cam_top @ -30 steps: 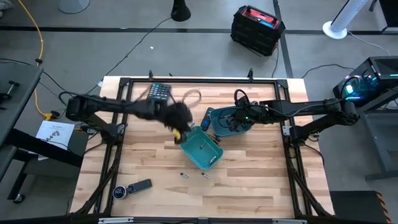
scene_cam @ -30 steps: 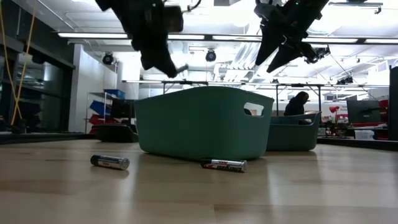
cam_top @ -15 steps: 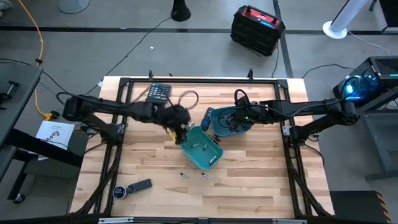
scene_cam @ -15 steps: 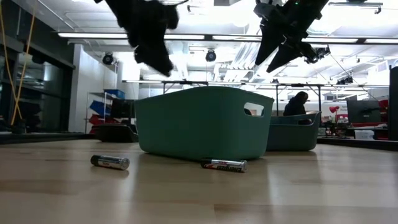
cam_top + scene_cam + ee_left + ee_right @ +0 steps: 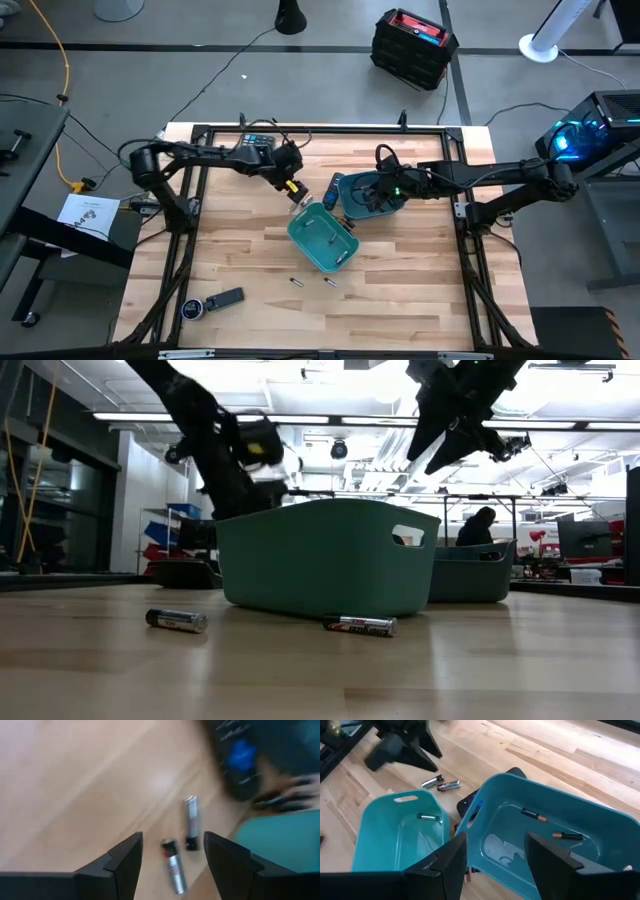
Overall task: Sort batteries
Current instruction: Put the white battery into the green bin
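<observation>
1. Mid-sort: reaching for loose batteries (image 5: 180, 845) on the tabletop (image 5: 240, 260), beside the near bin (image 5: 322, 237).
2. Left end effector (image 5: 172, 857) half open, empty, just above that pair, which lies between its fingers.
3. Next: descending and closing on one battery only.
4. Right end effector (image 5: 495, 852) open, empty, hovering over the far bin (image 5: 540, 840).

Small silvery batteries (image 5: 311, 285) lie flat, some in bins, others loose.
</observation>
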Robot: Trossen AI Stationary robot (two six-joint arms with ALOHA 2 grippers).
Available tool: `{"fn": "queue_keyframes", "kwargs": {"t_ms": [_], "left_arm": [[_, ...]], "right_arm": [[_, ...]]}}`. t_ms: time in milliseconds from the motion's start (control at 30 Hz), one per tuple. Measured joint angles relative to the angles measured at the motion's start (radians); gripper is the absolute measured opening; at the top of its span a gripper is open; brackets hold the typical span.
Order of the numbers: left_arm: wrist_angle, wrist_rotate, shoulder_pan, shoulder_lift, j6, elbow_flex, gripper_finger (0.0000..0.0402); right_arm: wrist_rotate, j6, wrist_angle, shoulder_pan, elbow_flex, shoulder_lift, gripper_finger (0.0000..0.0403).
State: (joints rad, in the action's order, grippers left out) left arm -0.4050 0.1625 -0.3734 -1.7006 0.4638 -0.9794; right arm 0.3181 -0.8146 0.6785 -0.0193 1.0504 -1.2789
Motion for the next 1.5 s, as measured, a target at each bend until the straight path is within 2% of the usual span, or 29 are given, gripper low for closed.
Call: {"fn": "queue_keyframes", "kwargs": {"t_ms": [167,467,600,700,767,800,967,1300,1400,1500], "left_arm": [[-0.013,0.022,0.032,-0.078,0.016,-0.001,0.0197],[-0.062,-0.190,0.122,-0.130,0.008,-0.007,0.0170],[-0.133,-0.291,0.150,-0.130,-0.087,-0.010,0.0130],[-0.193,-0.318,0.159,-0.128,-0.137,-0.009,0.0071],[-0.202,-0.319,0.161,-0.118,-0.151,-0.007,0.0032],[-0.205,-0.312,0.160,-0.112,-0.148,-0.004,0.0029],[-0.226,-0.303,0.164,-0.031,-0.120,0.008,0.0029],[-0.206,-0.265,0.160,0.236,-0.092,-0.013,0.0029],[-0.165,-0.217,0.194,0.287,-0.073,-0.024,0.0029],[-0.122,-0.198,0.277,0.294,-0.073,-0.046,0.0029]], "right_arm": [[0.000,0.002,0.000,0.000,0.000,0.000,0.0190],[0.000,0.002,0.000,0.000,0.000,0.000,0.0190],[0.000,0.002,0.000,0.000,0.000,0.000,0.0190],[0.000,0.003,-0.001,0.000,0.000,-0.001,0.0190],[0.000,0.003,-0.003,0.000,0.000,-0.001,0.0190],[0.000,0.003,-0.003,0.000,0.000,-0.001,0.0190],[0.000,0.008,-0.003,0.000,0.000,-0.001,0.0190],[0.000,0.011,-0.004,0.000,0.000,-0.001,0.0190],[0.000,0.011,-0.004,0.000,0.000,-0.001,0.0190],[0.001,0.011,-0.004,0.000,0.000,-0.001,0.0190]]}}
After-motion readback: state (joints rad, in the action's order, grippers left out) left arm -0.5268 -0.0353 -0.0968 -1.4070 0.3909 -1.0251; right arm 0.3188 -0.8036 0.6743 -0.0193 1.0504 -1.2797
